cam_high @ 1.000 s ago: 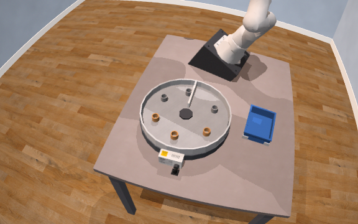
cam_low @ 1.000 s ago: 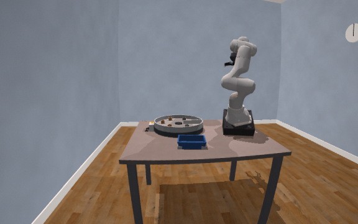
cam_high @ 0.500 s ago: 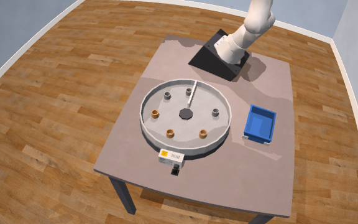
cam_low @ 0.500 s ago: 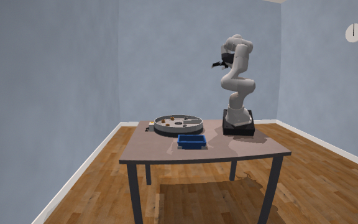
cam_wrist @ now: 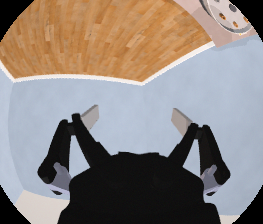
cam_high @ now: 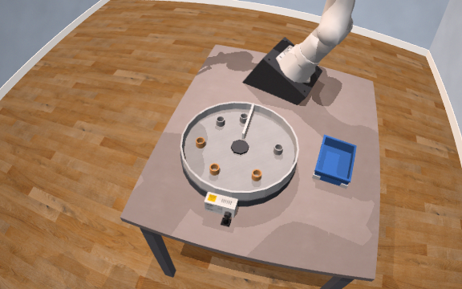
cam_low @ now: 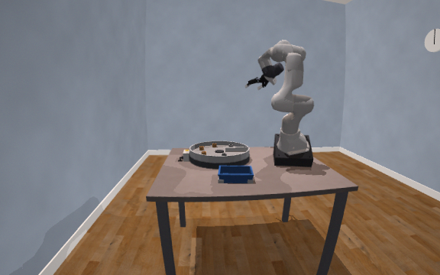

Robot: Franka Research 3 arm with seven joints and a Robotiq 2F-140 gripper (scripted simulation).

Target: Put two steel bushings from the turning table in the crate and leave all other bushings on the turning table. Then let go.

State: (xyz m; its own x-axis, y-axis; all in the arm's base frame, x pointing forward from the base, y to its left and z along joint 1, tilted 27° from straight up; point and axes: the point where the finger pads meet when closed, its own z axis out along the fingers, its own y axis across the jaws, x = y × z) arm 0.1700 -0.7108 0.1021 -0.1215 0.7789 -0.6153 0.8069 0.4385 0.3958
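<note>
The round turning table [cam_high: 239,150] holds three grey steel bushings, one at the back left [cam_high: 220,121], one at the back by the white divider bar [cam_high: 243,117] and one on the right [cam_high: 278,149]. Three orange bushings lie on it at the left [cam_high: 200,142], front left [cam_high: 214,168] and front [cam_high: 257,174]. The blue crate [cam_high: 334,160] stands empty to the right of the turning table. My gripper [cam_low: 253,84] is open and empty, high in the air above the table. In the wrist view its fingers point at the wall and floor.
A small white control box [cam_high: 220,203] with a black switch sits at the front rim of the turning table. The arm's black base [cam_high: 282,75] stands at the back of the table. A dark hub [cam_high: 239,147] marks the turning table's middle.
</note>
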